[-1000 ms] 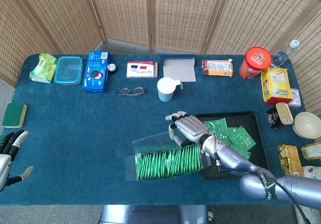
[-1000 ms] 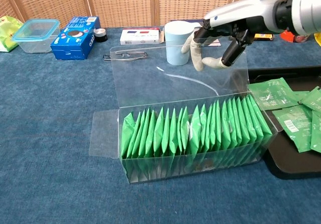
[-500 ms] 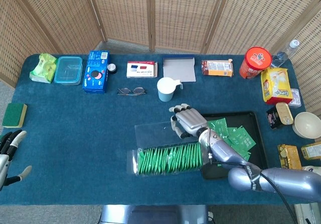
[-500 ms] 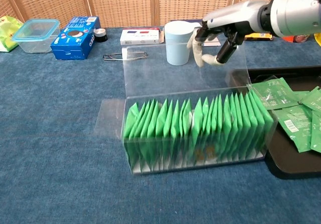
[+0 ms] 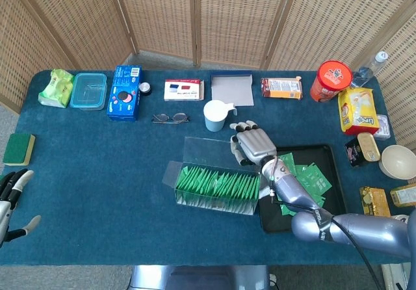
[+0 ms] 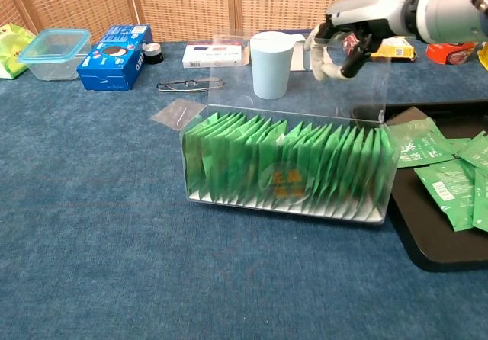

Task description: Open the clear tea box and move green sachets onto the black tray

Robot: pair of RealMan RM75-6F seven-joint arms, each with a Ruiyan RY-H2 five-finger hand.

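The clear tea box (image 5: 216, 187) (image 6: 286, 168) stands in the middle of the blue table, packed with a row of green sachets. Its clear lid (image 5: 209, 152) (image 6: 305, 77) is swung up and back. My right hand (image 5: 252, 145) (image 6: 339, 41) pinches the lid's far right corner, fingers curled over the edge. Right of the box lies the black tray (image 5: 336, 179) (image 6: 431, 245) with several green sachets (image 5: 307, 176) (image 6: 450, 176) on it. My left hand (image 5: 10, 202) hangs open at the table's near left edge, far from the box.
A white cup (image 5: 214, 116) (image 6: 271, 64) stands just behind the lid, with glasses (image 5: 170, 118) (image 6: 191, 85) to its left. A blue cookie box (image 5: 124, 92), a clear container (image 5: 88, 90) and a sponge (image 5: 19, 149) sit at the left. Snack packs and a bowl (image 5: 398, 161) crowd the right edge.
The tea box has tipped from standing upright to leaning away from me and has slid away from me. My right hand has pulled the lid back and to the right. The left hand barely moved.
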